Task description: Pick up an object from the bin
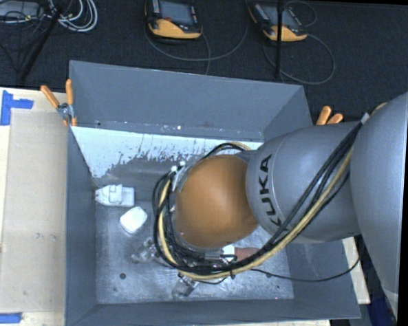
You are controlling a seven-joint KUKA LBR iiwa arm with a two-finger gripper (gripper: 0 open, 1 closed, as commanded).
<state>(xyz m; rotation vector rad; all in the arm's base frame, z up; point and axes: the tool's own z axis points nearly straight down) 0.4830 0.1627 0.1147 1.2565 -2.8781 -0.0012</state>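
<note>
We judged the pick not yet made: the arm's orange cover (212,204) hung low over the middle of the bin (194,103) and hid most of the gripper (183,283), so we could not tell whether it was open, closed or holding anything. What may have been a small clear piece (142,250) lay just left of it. A white boxy piece (116,195) and a white lump (133,220) sat farther left, clear of the arm.

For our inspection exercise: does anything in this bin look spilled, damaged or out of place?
Nothing looks spilled or broken. A white block and a white lump lie loose left of the arm. The bin floor shows pale scratches near its back wall, likely wear.
</note>
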